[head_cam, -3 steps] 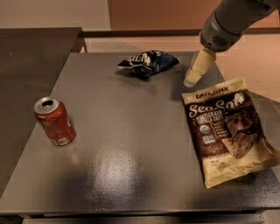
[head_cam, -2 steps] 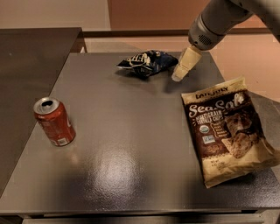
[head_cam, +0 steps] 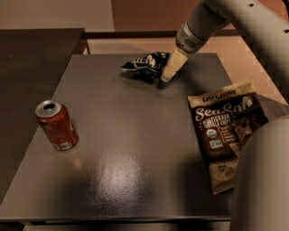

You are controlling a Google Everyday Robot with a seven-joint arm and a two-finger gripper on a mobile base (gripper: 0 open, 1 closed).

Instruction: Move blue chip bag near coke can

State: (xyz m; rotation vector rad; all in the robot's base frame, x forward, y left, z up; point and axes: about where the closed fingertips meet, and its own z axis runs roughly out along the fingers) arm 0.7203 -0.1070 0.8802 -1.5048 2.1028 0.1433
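Table top [head_cam: 135, 153] is smooth dark grey with a soft sheen. The coke can [head_cam: 56, 126] at 9 o'clock is shiny metal. The blue chip bag [head_cam: 145, 64] at 12 is crinkly glossy foil, and the gripper [head_cam: 168, 72] just beside it looks like matt cream plastic. The Sea Salt chip bag [head_cam: 228, 133] at 3 looks papery and matt.

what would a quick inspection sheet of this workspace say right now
surface: dark glossy table top, glare patch near the front
job's things: blue chip bag crumpled at the far edge; coke can upright at the left side, far apart from the bag
clutter: Sea Salt chip bag lying flat at the right
grippers: gripper pointed down at the right end of the blue chip bag, on the arm coming in from the upper right
cables: nothing seen
surroundings: a second dark counter to the left, tan wall behind
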